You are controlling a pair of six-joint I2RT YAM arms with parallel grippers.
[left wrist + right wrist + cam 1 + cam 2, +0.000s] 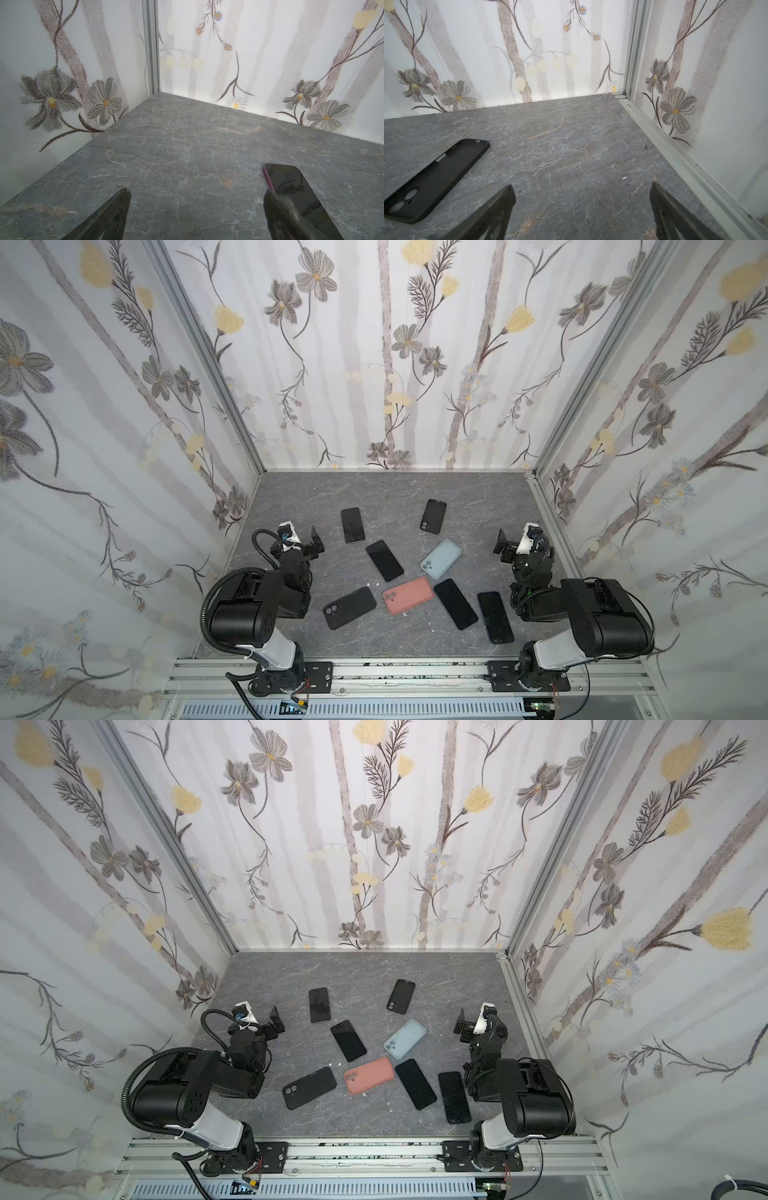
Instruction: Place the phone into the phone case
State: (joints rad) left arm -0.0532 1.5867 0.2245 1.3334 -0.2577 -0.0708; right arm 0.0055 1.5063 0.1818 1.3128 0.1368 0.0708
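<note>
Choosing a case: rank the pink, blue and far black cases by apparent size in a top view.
Largest: pink case, then blue case.
Smallest: far black case, though it lies farthest from the camera.

1. Phone (pixel 291 185), left wrist view: near end cut off by the picture's edge, and one side covered by one of the fingers (pixel 280 212) of the left gripper (pixel 196 192).
2. Both those fingers: blurred, with their bases out of frame.
3. Black case (pixel 436 178), right wrist view: one corner clipped at the picture's edge.
4. Right gripper (pixel 582 187), fingers (pixel 492 214): blurred (only the tapering ends show).
5. White specks (pixel 376 585) beside the pink case (pixel 409 595), in a top view: too small to identify.
</note>
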